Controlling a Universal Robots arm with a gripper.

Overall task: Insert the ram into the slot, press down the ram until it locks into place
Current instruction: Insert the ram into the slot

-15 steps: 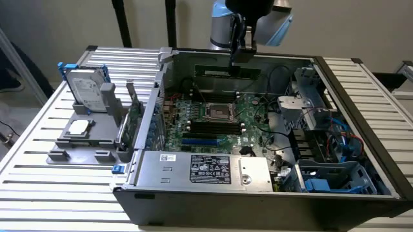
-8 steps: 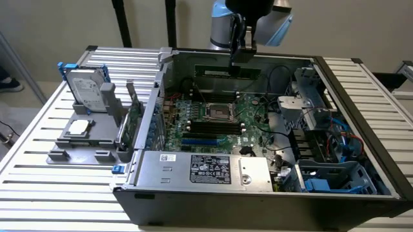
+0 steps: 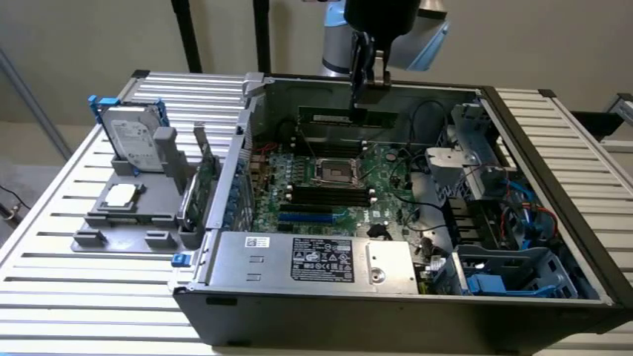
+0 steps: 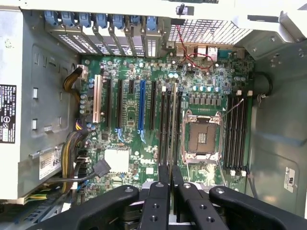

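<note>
The robot arm is cut off at the top of the exterior view, where the black metal gripper (image 3: 360,104) pokes down w/ two thin fingers. In the wrist view the gripper (image 4: 170,176) fingers sit v. close together, & the thing between them is edge-on and too dark to make out. The exterior view helps: the long, thin, flat green ram stick (image 3: 342,116) hangs level right under the fingertips, pinched at its top edge, so the jaws are clamped on the ram. It is up in the air over the far part of the big green motherboard (image 4: 129,143), inside the open grey computer case (image 3: 396,319), not in a slot yet. The long narrow black plastic slots (image 4: 171,120) lie below, in line w/ the fingers, beside the square silver chip socket (image 4: 201,139). Which slot the ram lines up w/ I can't tell.
</note>
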